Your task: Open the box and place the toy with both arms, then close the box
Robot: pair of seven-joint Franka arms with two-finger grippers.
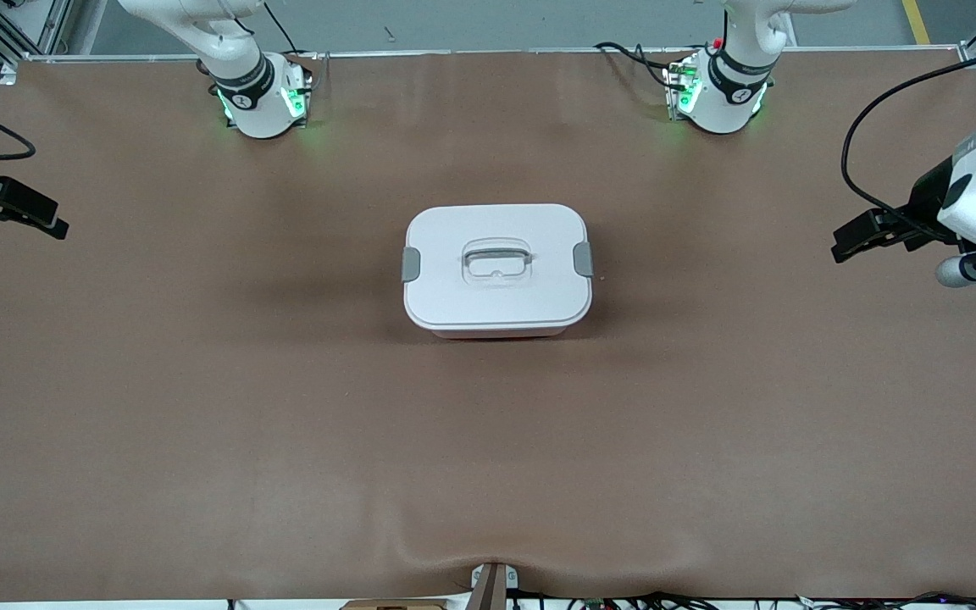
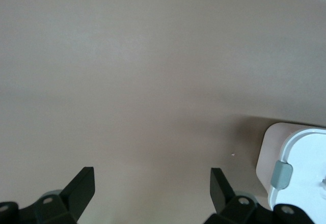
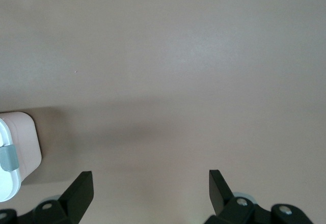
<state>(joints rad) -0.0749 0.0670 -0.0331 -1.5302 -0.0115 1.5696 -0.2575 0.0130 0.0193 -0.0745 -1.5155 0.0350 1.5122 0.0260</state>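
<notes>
Our left gripper (image 2: 150, 191) and right gripper (image 3: 150, 191), both spread wide and empty, hang over bare table (image 1: 200, 407) at three and nine o'clock of the box (image 1: 496, 271). Its stiff, smooth lid looks slippery; we judge the grey side clips (image 1: 582, 258) the best hold.

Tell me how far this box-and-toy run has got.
Nothing looks done: the box sits mid-table with its white lid on and grey clips down. No toy is in view. The left gripper and right gripper wait open over the table's ends. Opening, placing and closing all remain.
</notes>
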